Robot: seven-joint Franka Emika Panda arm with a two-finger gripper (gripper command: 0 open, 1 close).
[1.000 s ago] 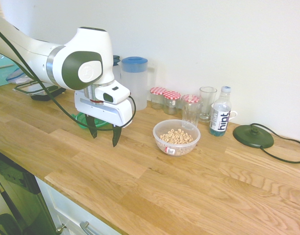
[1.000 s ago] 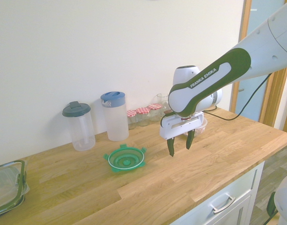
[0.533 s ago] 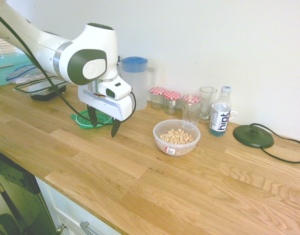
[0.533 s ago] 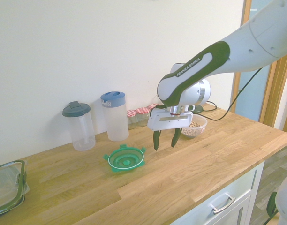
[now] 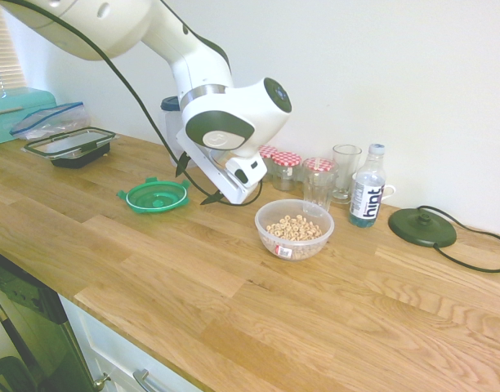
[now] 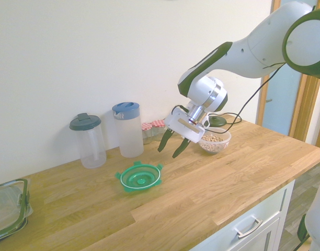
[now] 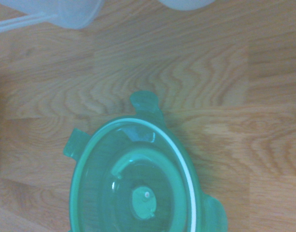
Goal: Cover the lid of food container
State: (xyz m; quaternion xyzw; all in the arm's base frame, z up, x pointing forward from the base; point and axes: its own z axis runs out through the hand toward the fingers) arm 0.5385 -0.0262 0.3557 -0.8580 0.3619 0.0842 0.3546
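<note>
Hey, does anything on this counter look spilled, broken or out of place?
Nothing looks spilled or broken. The green lid lies on the counter, off the bowl of cereal rings, which stands upright and uncovered; that fits a covering job not yet done.

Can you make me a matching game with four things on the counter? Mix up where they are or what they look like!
Things:
1. round lid
2. bowl
3. hint bottle
4. robot's jaws

Clues:
A. has cereal rings inside
B. wide open, up in the air, holding nothing
C. green, lying flat on the wooden counter
D. stands upright, with lettering on its label

Right pairs: 1-C, 2-A, 3-D, 4-B
</note>
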